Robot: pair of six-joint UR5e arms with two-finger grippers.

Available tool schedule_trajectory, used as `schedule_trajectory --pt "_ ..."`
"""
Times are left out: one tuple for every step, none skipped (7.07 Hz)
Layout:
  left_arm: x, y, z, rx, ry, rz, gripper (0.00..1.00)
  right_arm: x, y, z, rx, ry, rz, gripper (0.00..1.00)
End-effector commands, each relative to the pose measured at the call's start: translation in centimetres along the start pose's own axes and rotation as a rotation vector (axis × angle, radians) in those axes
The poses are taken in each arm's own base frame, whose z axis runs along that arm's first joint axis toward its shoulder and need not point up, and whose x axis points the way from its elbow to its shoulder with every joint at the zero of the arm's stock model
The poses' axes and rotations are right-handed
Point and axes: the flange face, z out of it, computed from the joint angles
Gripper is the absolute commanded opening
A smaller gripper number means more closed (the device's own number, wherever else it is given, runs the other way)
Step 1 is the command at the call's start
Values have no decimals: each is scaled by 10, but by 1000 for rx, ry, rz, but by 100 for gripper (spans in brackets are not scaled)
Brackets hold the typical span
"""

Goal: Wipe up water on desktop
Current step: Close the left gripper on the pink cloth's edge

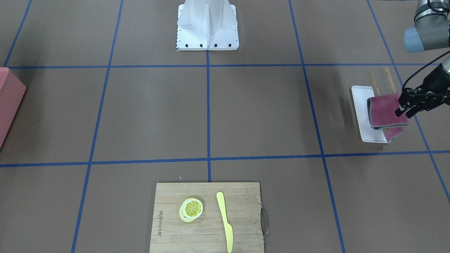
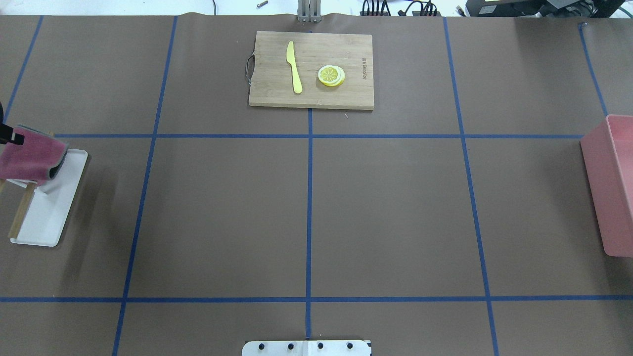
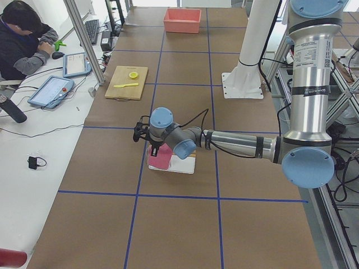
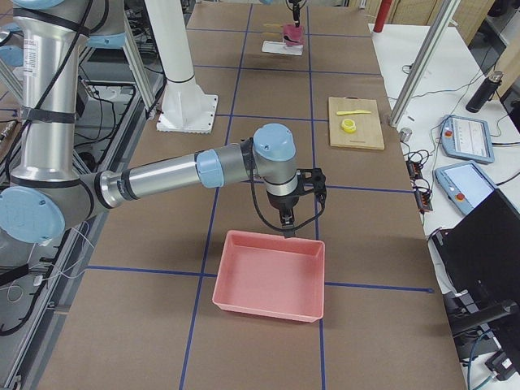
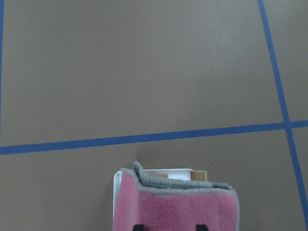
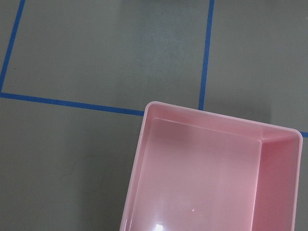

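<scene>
The brown desktop (image 1: 263,112) with blue tape lines shows no water that I can make out. My left gripper (image 1: 404,111) is closing on a folded pink cloth with a grey edge (image 1: 385,112) that rests on wooden sticks just above a small white tray (image 1: 362,116) at the table's left end. The cloth also shows in the overhead view (image 2: 29,158) and the left wrist view (image 5: 173,207). My right gripper (image 4: 286,219) hangs over the near rim of a pink bin (image 4: 272,276); I cannot tell whether it is open or shut.
A bamboo cutting board (image 2: 311,69) at the far middle carries a yellow knife (image 2: 294,66) and a lemon slice (image 2: 330,75). Two wooden sticks (image 1: 388,79) sit above the tray. The pink bin (image 2: 610,188) sits at the right end. The robot's white base (image 1: 207,26) stands mid-table.
</scene>
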Motion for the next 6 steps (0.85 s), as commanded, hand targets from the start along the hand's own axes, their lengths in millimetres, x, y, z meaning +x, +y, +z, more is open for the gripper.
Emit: schedule_trajectory --pt "-1 0 0 0 -1 0 46 0 0 1 -2 0 2 100" --pt "-1 0 0 -1 -1 1 46 1 0 1 -2 0 2 100" --pt "-1 0 0 -1 -1 1 38 1 0 1 -2 0 2 100" --pt "-3 1 0 -1 -4 -2 11 0 0 0 -1 0 1 100" --pt "-2 1 0 5 0 4 0 1 1 1 -3 0 4 100" --pt "-1 2 -3 9 2 9 0 0 0 0 -1 -1 2 100"
